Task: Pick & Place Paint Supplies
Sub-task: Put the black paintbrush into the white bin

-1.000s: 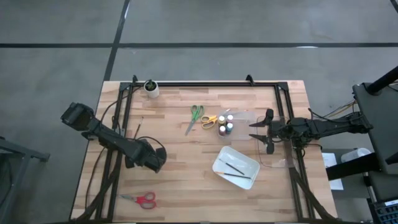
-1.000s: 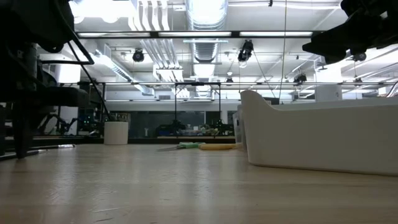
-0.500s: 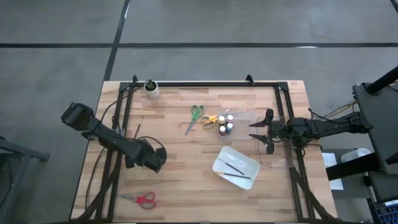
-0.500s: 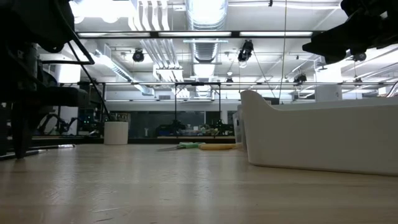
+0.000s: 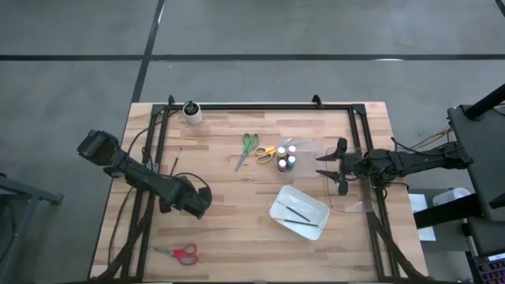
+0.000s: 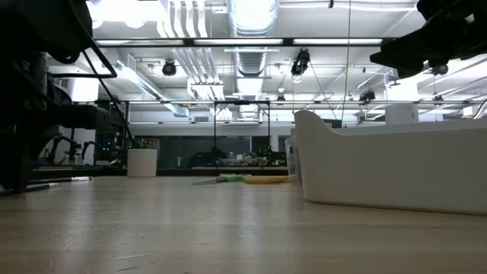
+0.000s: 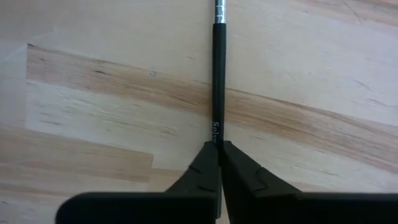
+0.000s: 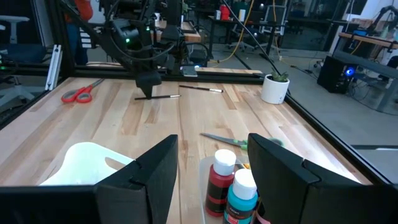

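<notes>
On the wooden table's [image 5: 237, 221] left side | my left gripper [image 7: 219, 163] is clamped on a thin dark paintbrush [image 7: 217, 81] lying flat on the wood | my right gripper [image 5: 331, 167] hovers with fingers apart near the red and teal paint bottles [image 8: 231, 186] | white rectangular tray [image 5: 300, 211] holds two brushes | red-handled scissors [image 5: 178, 252] at near edge

Left hand [image 7: 219, 163] pinching dark brush [image 7: 217, 81] on wooden table [image 7: 93, 93].
</notes>
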Tool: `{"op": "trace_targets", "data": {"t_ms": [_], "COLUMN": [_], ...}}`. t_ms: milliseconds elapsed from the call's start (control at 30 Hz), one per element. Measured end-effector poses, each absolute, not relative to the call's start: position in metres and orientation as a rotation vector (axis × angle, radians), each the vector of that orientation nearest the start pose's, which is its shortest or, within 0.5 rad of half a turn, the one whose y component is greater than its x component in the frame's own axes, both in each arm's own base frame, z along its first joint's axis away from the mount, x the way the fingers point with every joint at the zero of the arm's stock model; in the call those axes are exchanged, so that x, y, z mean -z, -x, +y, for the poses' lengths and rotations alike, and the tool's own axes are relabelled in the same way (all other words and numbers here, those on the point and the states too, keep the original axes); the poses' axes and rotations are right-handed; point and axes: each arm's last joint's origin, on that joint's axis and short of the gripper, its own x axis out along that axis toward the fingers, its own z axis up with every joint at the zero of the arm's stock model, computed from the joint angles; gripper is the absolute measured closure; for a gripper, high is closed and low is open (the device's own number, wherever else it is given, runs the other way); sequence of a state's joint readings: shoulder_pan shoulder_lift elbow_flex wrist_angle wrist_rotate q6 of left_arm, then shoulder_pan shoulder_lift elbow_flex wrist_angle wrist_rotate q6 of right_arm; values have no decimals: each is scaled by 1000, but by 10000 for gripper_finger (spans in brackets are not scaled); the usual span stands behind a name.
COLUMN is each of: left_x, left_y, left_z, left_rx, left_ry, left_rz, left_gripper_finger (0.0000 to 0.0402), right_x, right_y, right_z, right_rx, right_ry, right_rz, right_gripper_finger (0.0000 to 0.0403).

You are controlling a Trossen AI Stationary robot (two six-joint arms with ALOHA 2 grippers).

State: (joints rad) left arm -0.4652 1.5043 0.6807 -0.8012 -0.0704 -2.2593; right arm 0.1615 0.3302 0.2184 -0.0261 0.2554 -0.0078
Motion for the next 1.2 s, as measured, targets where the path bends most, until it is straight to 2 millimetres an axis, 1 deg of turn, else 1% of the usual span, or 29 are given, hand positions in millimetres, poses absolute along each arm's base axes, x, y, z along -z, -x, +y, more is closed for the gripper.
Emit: {"op": "trace_targets", "data": {"t_ms": [400,633,1200], "left_x": [-132,-137,-144], "left_y": [-187,-189,-188], "left_z": [-91,-93,-91], "left_rx": [-1416,-1422,-1408], "left_ry": [1298,1295,1304], "left_rz": [1036,1044,1029], "left_gripper_finger": [400,401,401], "right_x": [-208,-208,-208], "right_y": [-115,-115,-115], "right_z": [11,11,11], "right_rx": [93,93,93], "right_ry": [36,36,36], "right_rz": [135,135,135], "right_gripper_finger": [211,211,211]}}
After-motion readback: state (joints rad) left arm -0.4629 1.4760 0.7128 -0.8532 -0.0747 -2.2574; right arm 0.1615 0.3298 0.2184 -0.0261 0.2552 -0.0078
